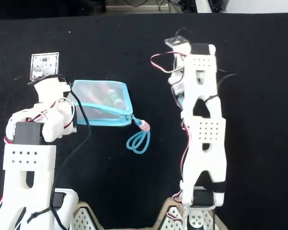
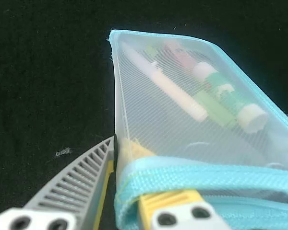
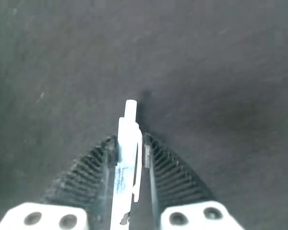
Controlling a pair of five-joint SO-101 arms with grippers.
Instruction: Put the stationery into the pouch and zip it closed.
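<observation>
Slotting the white pen (image 3: 126, 163), clenched in the right tool (image 3: 130, 142), needs a lengthwise entry into the pouch (image 1: 102, 102) on the bench (image 1: 249, 62), beside the zipper edge (image 2: 206, 175) the left tool (image 2: 119, 144) pinches

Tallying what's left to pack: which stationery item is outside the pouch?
The white plastic pen clamped in the right pincer; the other items lie inside the translucent blue-edged pouch held by the left pincer.
</observation>
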